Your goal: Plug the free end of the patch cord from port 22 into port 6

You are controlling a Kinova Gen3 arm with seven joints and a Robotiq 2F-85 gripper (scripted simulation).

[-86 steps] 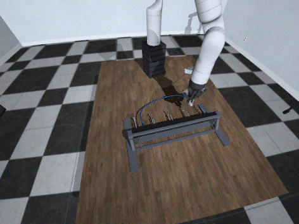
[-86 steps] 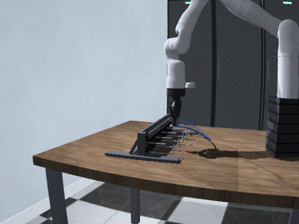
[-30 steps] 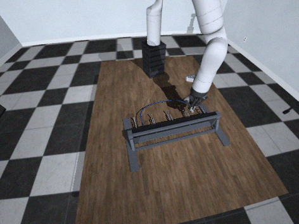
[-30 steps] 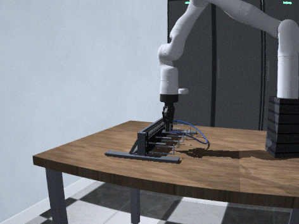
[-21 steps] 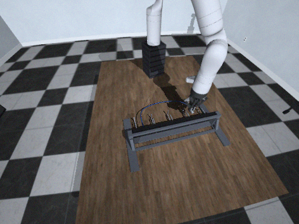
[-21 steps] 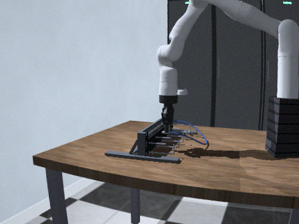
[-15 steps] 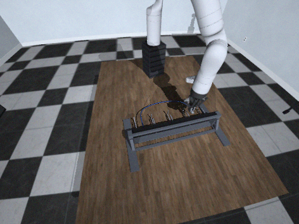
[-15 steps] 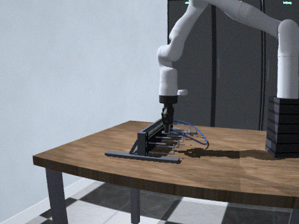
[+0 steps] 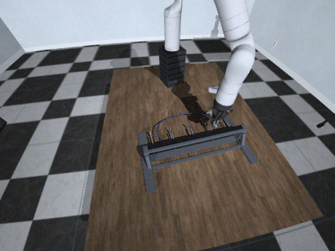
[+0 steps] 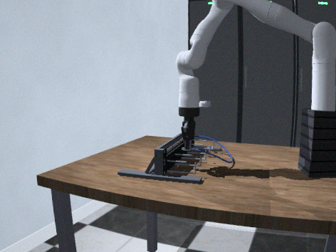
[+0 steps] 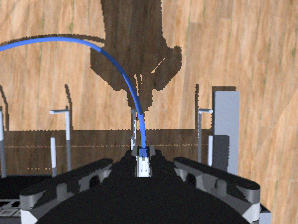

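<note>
Wooden planks form the surface [image 9: 199, 213], on which the grey rack [image 9: 149, 177] is stood near the middle. Behind its right end the pincer [image 9: 215, 121] is pinched on the plug [image 11: 144, 165] of the blue patch cord [image 9: 170, 118], which is arched leftward along the rack's rear.

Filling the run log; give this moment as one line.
claw: shut on plug | blue cord: arcs to rack | plug: just short of panel, not yet inserted
</note>
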